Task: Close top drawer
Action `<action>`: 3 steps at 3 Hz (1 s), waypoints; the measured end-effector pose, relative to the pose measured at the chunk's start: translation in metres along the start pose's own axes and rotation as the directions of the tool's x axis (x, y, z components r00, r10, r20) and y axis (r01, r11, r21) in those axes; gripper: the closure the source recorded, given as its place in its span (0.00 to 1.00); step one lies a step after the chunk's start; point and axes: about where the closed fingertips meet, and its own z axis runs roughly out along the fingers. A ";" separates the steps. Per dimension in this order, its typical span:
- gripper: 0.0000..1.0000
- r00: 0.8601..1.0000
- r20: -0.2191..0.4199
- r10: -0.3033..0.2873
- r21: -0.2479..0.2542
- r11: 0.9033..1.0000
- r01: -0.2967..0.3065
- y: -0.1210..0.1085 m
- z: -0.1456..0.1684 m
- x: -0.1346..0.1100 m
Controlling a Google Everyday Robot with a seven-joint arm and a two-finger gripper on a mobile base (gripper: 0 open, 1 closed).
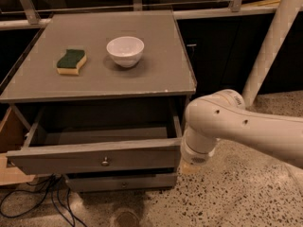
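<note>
The top drawer (94,157) of the grey cabinet stands pulled out, its inside bare, with a small round metal knob (105,162) at the middle of its front panel. My white arm comes in from the right. My gripper (188,166) sits at the right end of the drawer's front panel, touching or very near it, mostly hidden behind the arm's round wrist.
On the cabinet top (156,74) lie a green and yellow sponge (71,61) and a white bowl (125,50). A lower drawer (124,182) is shut beneath. Black cables (33,203) lie on the speckled floor at left. A white post (272,41) leans at right.
</note>
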 end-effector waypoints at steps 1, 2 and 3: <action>1.00 1.000 -0.018 0.013 0.014 1.000 -0.013 -0.020 0.012 -0.009; 1.00 0.999 -0.025 0.022 0.055 0.998 -0.020 -0.046 0.020 -0.021; 1.00 0.999 -0.029 0.028 0.078 0.997 -0.026 -0.061 0.027 -0.029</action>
